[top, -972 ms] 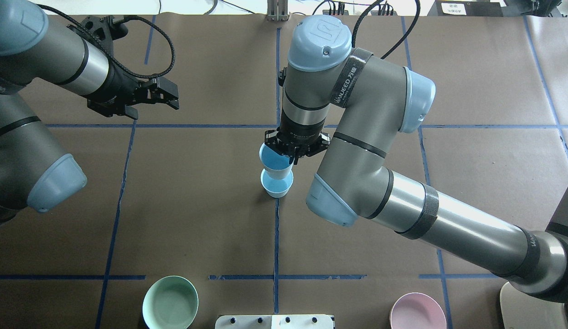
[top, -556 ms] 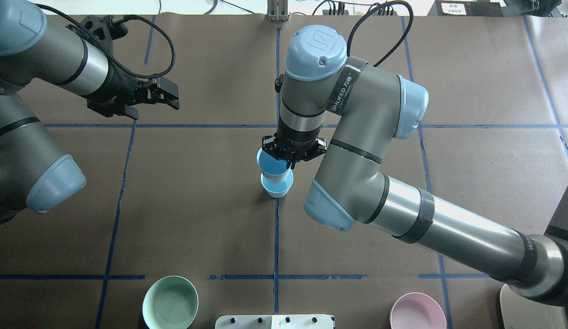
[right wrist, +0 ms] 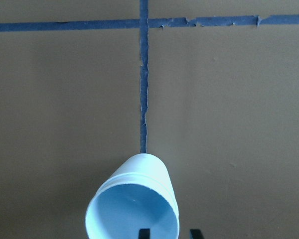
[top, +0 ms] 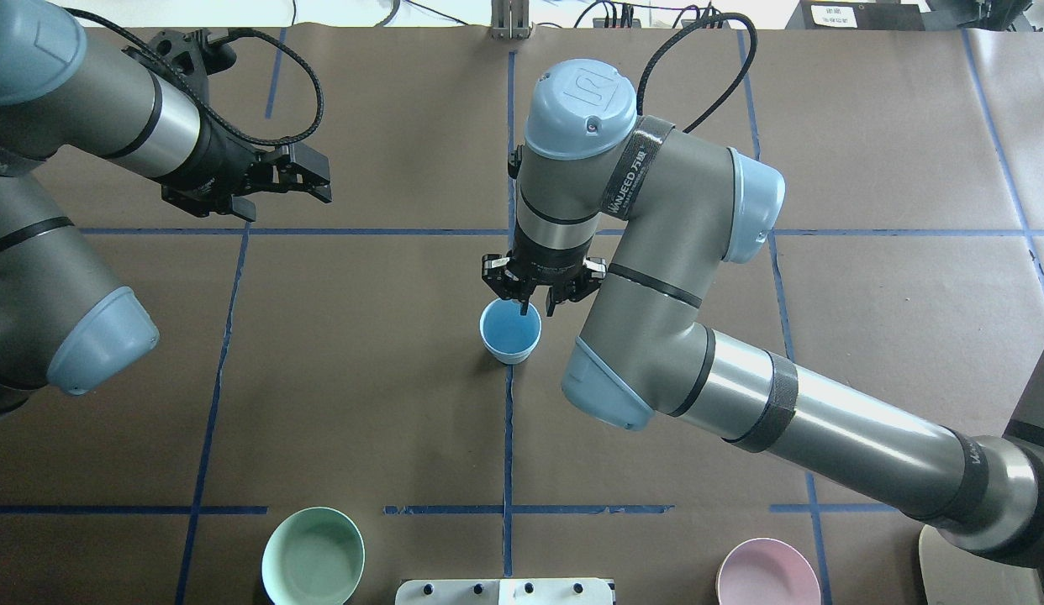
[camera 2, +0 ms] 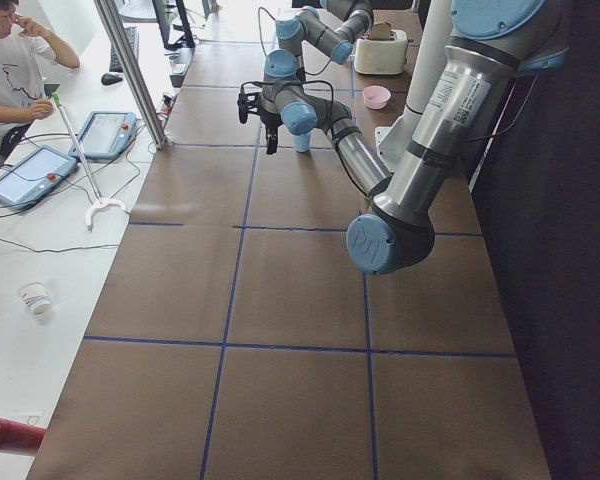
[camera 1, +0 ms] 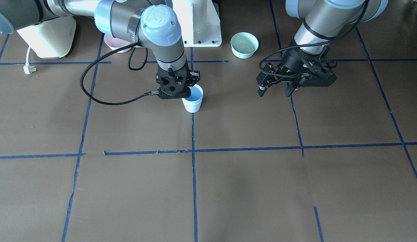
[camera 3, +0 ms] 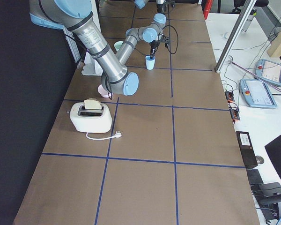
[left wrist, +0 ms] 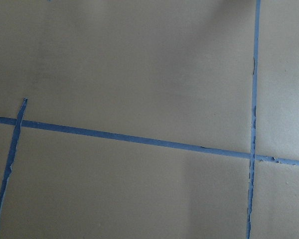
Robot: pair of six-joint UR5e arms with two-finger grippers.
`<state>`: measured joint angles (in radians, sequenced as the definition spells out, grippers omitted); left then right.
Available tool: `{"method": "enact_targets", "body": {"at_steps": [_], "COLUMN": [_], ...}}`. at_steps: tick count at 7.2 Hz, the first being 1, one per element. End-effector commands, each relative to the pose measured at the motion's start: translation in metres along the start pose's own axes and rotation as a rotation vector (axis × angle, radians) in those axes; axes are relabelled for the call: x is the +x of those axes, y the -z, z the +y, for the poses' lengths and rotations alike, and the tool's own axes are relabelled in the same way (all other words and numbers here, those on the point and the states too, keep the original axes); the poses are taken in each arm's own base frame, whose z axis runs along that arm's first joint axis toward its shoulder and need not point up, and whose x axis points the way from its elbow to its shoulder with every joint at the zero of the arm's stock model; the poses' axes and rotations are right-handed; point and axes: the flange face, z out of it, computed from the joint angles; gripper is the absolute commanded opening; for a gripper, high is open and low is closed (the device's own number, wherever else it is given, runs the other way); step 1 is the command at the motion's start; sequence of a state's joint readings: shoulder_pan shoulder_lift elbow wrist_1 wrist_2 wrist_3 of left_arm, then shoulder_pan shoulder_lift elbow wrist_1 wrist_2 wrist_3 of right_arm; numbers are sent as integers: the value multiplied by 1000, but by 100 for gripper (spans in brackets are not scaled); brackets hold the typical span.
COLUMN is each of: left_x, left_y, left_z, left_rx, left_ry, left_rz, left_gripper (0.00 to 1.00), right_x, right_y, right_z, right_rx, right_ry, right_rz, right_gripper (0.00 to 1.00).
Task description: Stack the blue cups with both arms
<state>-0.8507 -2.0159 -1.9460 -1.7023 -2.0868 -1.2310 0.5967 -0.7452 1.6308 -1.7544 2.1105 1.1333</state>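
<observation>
Since a second ago, the upper pale-blue tapered plastic cup (right wrist: 132,215) has gone down into the lower pale-blue tapered plastic cup (right wrist: 139,167). Where the overhead view showed you two blue mouths, it now shows one. The right arm (top: 808,412) has lowered its wrist a little with it.

The nested pair stands upright on the brown paper tabletop (top: 362,378), just left of centre in the overhead view, partway along a blue tape line (top: 507,437). In the front-facing view you see the same stack upper centre, white wall below and blue inside above.

The right pincer (top: 536,304) hangs over the stack's far rim. In the right wrist view its two fingertips (right wrist: 144,233) stand apart at the bottom edge with the cup's right-hand rim between them, so it reads as released. You cannot tell from these views whether a finger touches the rim.

The left pincer (top: 324,181) hovers at the upper left of the overhead view, well apart from the cups, fingers spread and holding nothing. Its wrist view shows only tabletop and tape.

A wide mint-green bowl (top: 313,556) and a wide pink bowl (top: 767,573) sit along the bottom edge of the overhead view, well apart from the stack.
</observation>
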Motion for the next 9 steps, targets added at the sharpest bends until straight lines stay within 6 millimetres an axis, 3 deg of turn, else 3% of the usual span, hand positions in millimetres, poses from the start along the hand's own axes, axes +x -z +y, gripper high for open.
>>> {"method": "enact_targets", "body": {"at_steps": [1, 2, 3, 4, 5, 6, 7, 9], "left_x": [-1, -20, -47, -87, -123, -179, -235, -339], "left_y": [-1, -5, -10, -7, 11, 30, 45, 76], "left_z": [0, -2, -9, -24, -41, -65, -91, -146], "left_rx": [0, -3, -6, 1, -25, -45, -54, -68], "left_ry": [-3, -21, -154, -199, -255, -309, -360, -436], "left_rz": [-3, -24, -66, -114, -113, -127, -150, -162], "left_gripper": [100, 100, 100, 100, 100, 100, 100, 100], "right_x": [5, 54, 141, 213, 284, 356, 415, 517], "right_y": [12, 42, 65, 85, 89, 91, 99, 112], "right_z": [0, -4, -6, -31, -50, -61, -70, -87], "right_rx": [18, 61, 103, 104, 108, 105, 90, 59], "right_ry": [3, -13, -38, 36, 107, 170, 179, 231], "right_rz": [-12, -35, -28, -10, 39, 95, 106, 93], "right_gripper": [100, 100, 100, 100, 100, 100, 100, 100]}}
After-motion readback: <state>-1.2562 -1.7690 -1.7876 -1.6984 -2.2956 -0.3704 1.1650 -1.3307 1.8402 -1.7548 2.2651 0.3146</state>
